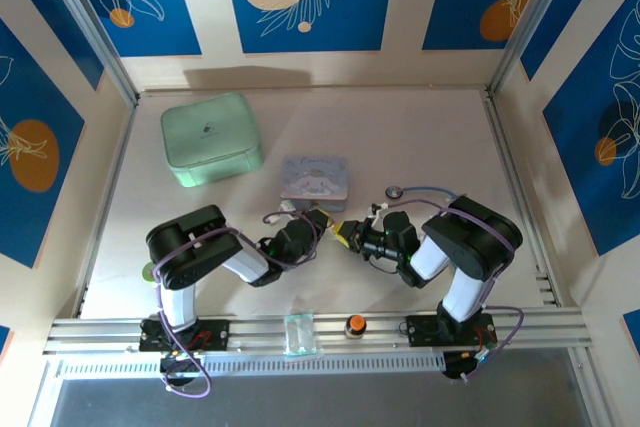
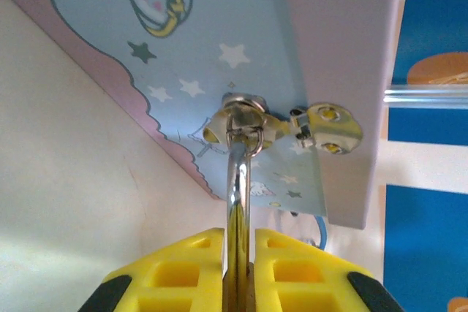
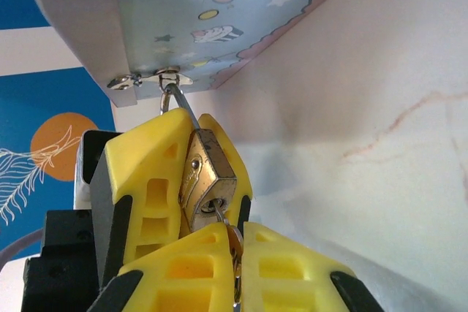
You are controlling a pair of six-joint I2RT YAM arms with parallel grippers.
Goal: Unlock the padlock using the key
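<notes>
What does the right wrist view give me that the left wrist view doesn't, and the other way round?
Right wrist: the brass body of the padlock, with the right end effector pinching the key in its keyhole. Left wrist: the fixings on the hasp plate, close up. Both: the left end effector clamped on the padlock, whose shackle hangs through the staple on the pale blue box.

No text, number or brand can be read on any surface here.
</notes>
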